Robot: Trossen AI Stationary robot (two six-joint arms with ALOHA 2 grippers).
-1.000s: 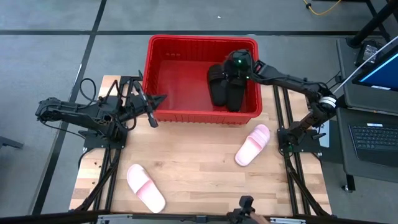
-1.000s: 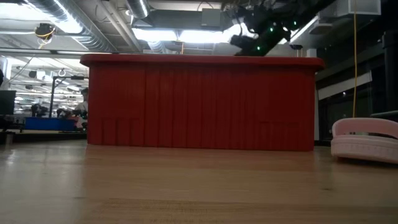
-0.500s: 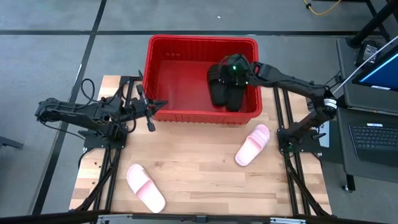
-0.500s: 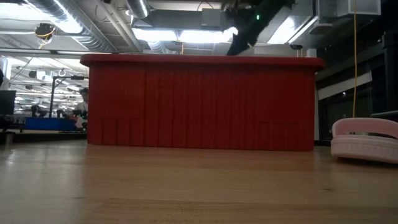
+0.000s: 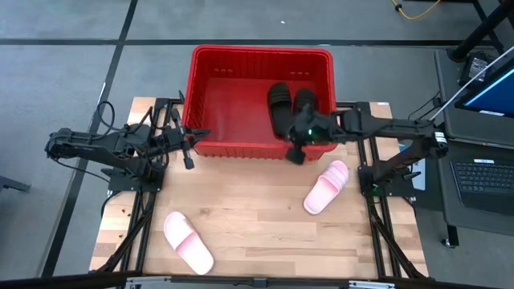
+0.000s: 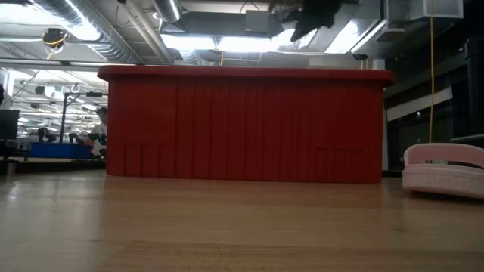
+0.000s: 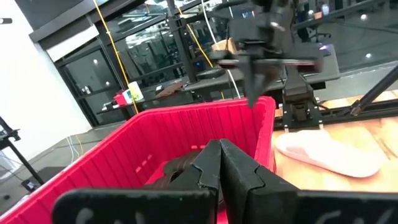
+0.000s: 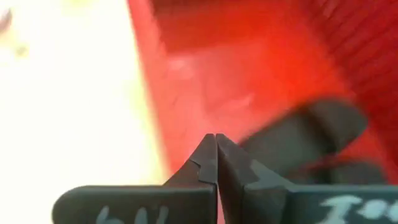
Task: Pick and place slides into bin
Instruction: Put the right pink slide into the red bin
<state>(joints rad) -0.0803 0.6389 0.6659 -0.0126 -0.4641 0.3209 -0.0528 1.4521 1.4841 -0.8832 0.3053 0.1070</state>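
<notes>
The red bin [image 5: 241, 96] stands at the table's far middle. Two black slides [image 5: 291, 108] lie side by side in its right part. They also show in the left wrist view [image 7: 177, 171]. One pink slide [image 5: 326, 186] lies on the table right of centre, and another pink slide [image 5: 188, 242] lies near the near left. My right gripper [image 5: 295, 152] is shut and empty, above the bin's near wall [image 8: 149, 93]. My left gripper [image 5: 189, 151] is shut and empty, over the bin's near left corner.
The wooden table [image 5: 249, 217] lies bare between the two pink slides. In the low view the bin's near wall [image 6: 246, 125] fills the middle, and the pink slide [image 6: 445, 170] shows at its right. A laptop [image 5: 482, 177] stands beyond the table's right edge.
My right gripper has drawn back from over the black slides inside the bin toward the table's near edge, and is now over the bin's near wall. The black slides stay in the bin.
</notes>
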